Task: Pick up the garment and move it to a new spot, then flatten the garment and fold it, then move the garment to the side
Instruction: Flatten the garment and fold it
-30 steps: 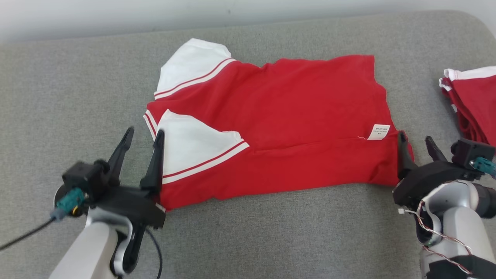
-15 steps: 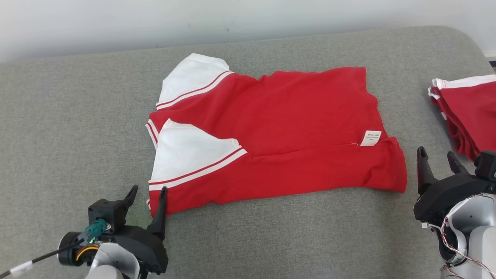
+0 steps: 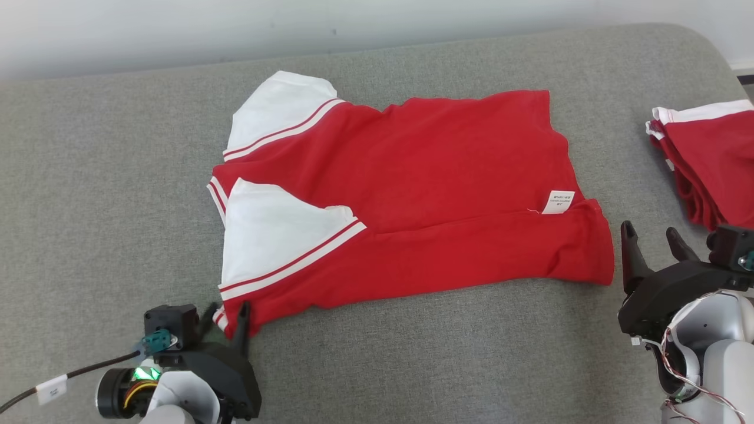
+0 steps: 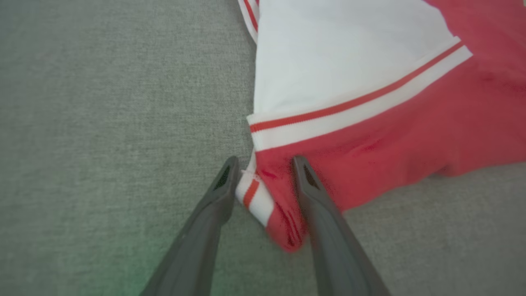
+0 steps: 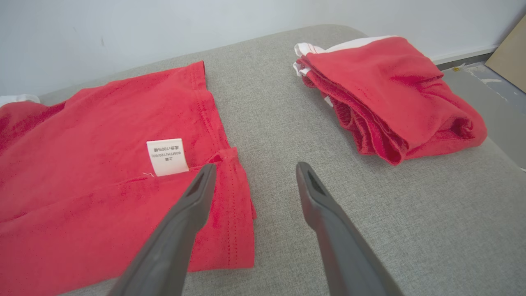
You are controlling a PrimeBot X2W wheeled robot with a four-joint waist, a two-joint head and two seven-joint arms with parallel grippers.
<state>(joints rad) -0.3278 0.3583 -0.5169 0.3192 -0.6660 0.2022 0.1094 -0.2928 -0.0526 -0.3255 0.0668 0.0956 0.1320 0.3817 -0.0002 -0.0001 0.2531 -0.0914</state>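
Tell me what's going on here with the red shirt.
A two-armed robot is working on a red shirt that lies spread on a grey cushion, its near edge folded over. The left tool is at the shirt's near left corner, with its fingers apart on either side of the fabric and not yet clamped. The right tool sits open just beside the shirt's right hem, holding nothing. A pile of folded red clothes lies off to the right.

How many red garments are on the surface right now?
2. One garment lies spread across the middle of the grey surface; a folded bundle sits near its right end. The bundle shows several layers, so more may be hidden in it.
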